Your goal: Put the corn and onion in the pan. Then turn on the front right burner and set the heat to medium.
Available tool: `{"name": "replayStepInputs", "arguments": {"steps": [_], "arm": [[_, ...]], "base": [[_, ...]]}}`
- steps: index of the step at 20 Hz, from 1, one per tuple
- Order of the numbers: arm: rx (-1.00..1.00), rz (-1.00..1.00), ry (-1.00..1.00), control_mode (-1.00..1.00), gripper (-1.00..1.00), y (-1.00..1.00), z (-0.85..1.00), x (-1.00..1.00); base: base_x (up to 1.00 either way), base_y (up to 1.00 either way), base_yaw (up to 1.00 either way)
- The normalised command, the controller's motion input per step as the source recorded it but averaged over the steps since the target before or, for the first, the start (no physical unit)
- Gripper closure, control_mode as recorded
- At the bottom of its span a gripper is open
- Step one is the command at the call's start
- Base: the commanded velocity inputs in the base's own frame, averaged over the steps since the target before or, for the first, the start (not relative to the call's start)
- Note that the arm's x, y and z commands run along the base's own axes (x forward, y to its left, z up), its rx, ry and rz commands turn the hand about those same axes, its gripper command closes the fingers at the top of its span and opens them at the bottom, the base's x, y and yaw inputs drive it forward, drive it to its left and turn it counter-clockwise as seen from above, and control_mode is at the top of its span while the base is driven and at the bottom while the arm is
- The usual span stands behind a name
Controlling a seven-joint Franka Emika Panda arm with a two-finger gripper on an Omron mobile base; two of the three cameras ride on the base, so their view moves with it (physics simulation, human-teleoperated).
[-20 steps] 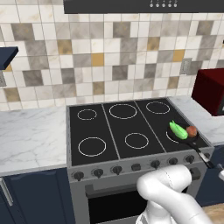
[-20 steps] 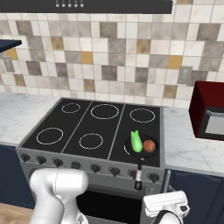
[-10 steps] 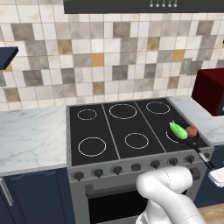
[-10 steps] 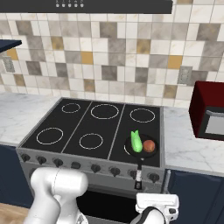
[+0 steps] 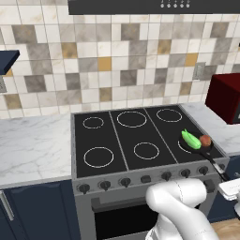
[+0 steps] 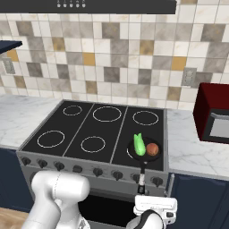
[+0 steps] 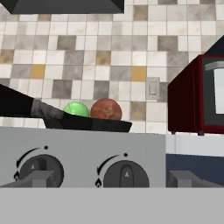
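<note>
Grey finger tips of the gripper (image 7: 112, 179) stand wide apart, low before the stove's two right-hand knobs (image 7: 126, 174). Beyond, the pan (image 6: 144, 150) sits on the front right burner (image 5: 185, 145), handle toward the stove's front. Inside lie the corn (image 6: 139, 145), running front to back with its tip toward the wall, and the onion (image 6: 153, 148) just right of it.

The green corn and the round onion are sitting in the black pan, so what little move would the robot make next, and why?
Probably easing the hand forward to the round dark knob straight ahead. The bright green corn and reddish-orange onion already lie in the shallow black frying pan, so lighting the burner remains, and the fingers sit level with the knob row, not yet touching.
</note>
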Motion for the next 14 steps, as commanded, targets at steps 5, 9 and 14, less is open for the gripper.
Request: {"name": "replayStepInputs", "arguments": {"steps": [5, 9, 14], "arm": [[-0.02, -0.01, -0.04, -1.0, -1.0, 0.01, 0.0, 0.28], [0.0, -0.01, -0.05, -1.0, -1.0, 0.0, 0.0, 0.29], [0.0, 0.0, -0.05, -1.0, -1.0, 0.0, -0.17, 0.09]], "base": [[0.0, 0.0, 0.0], [0.0, 0.0, 0.0], [0.0, 0.0, 0.0]]}}
